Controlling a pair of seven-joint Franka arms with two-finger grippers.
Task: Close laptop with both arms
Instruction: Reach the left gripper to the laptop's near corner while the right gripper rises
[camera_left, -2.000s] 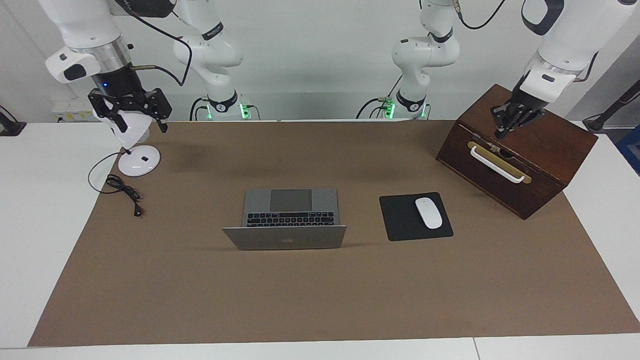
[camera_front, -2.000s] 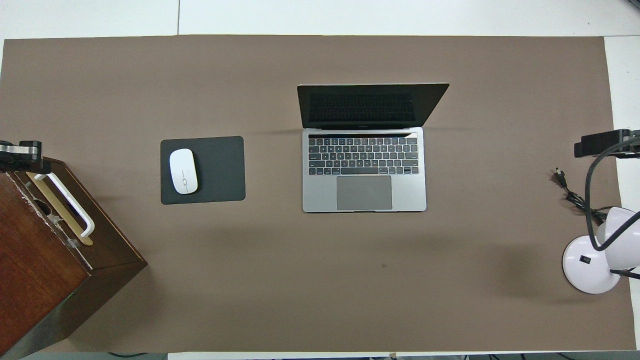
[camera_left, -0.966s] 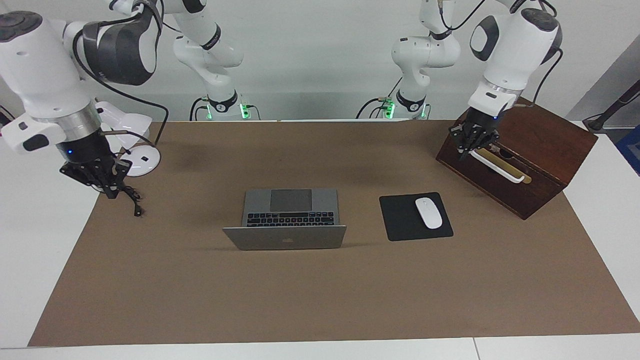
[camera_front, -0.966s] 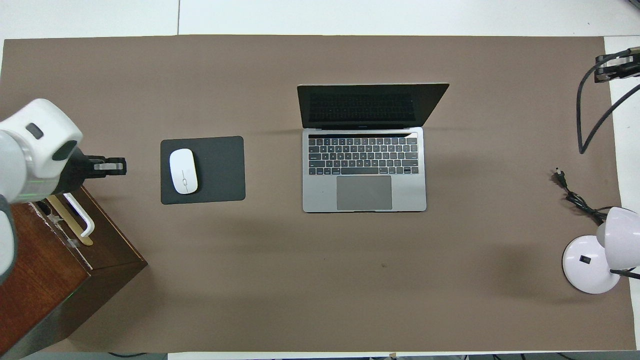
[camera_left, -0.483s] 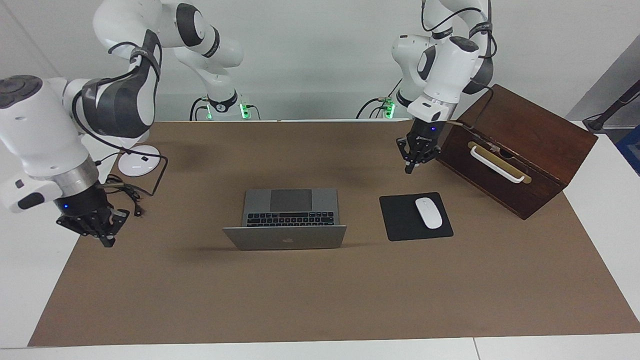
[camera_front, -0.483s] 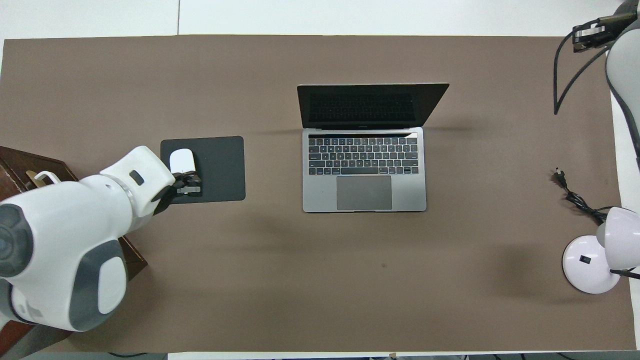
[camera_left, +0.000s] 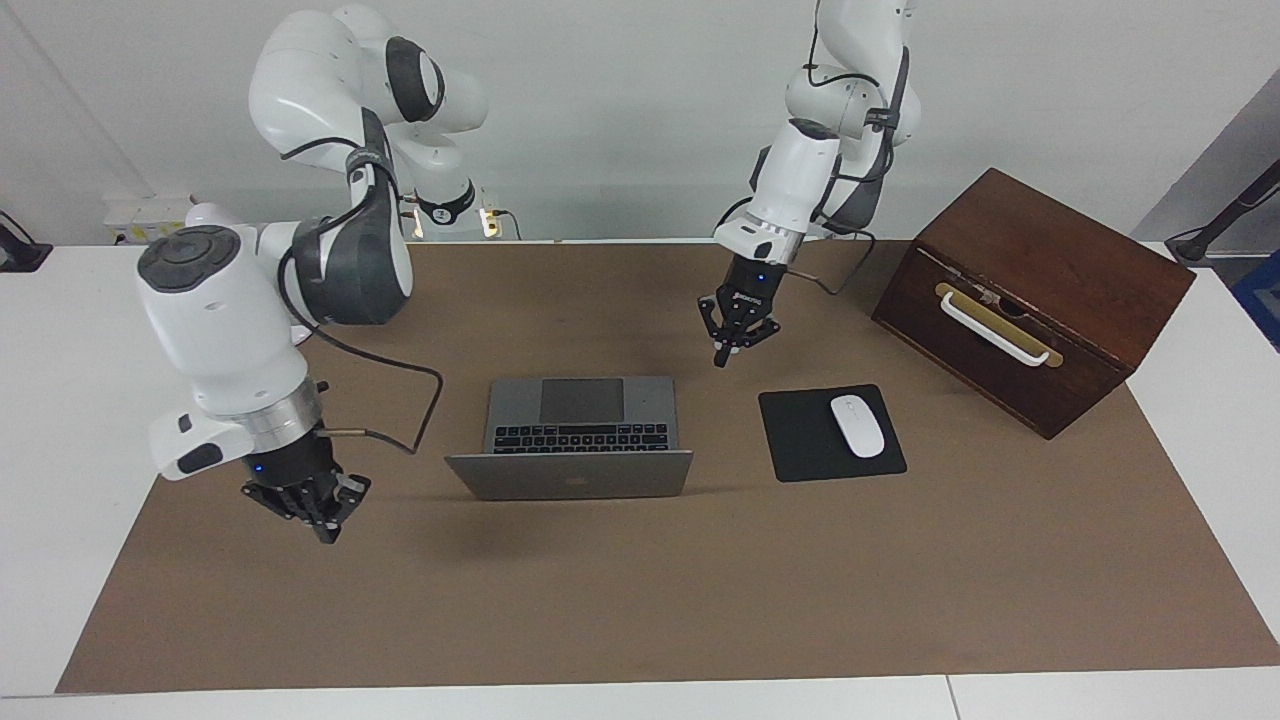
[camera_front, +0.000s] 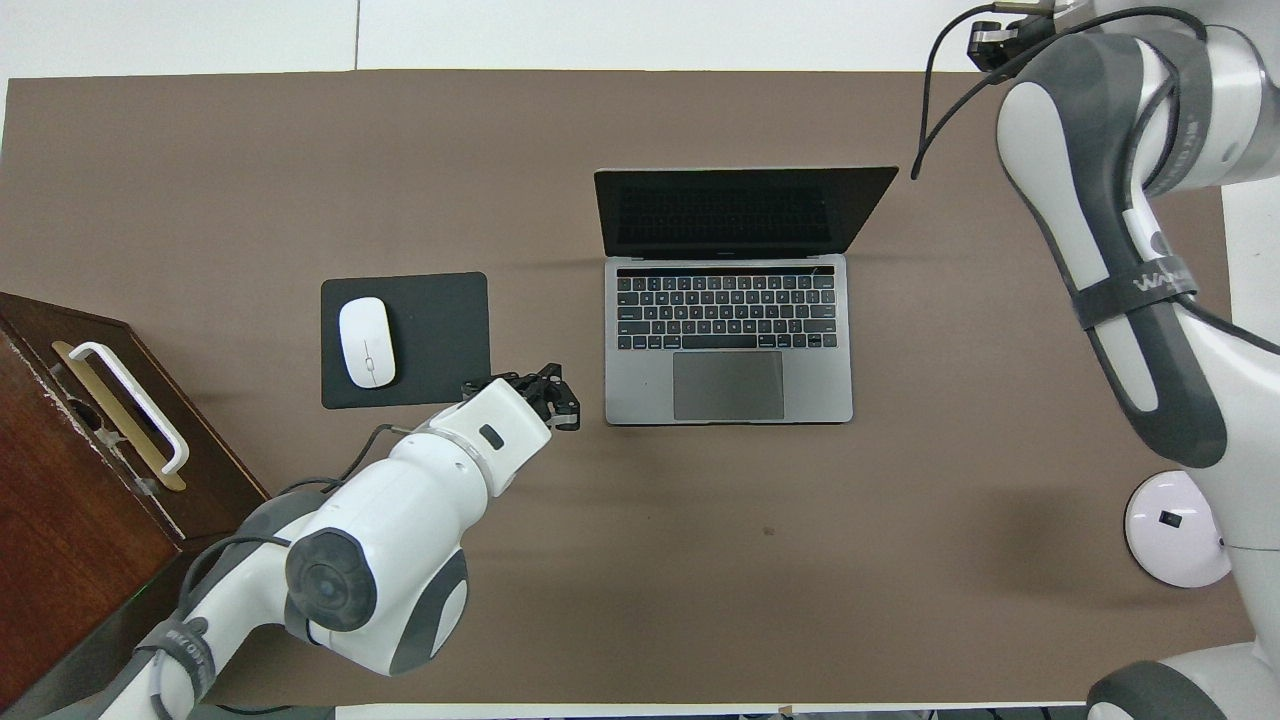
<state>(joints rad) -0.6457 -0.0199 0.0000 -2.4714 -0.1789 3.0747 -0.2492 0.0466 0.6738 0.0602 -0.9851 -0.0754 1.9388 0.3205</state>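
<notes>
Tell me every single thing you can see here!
laptop: one, silver-grey, open, in the middle of the mat
mouse pad: one, black, beside the laptop toward the left arm's end
mouse: one, white, on the mouse pad
wooden box: one, dark brown with a white handle, at the left arm's end
lamp: one, white, at the right arm's end
mat: one, brown, on the table
table: one, white
left hand: one, black, shut, over the mat beside the laptop
right hand: one, black, shut, over the mat toward the right arm's end
</notes>
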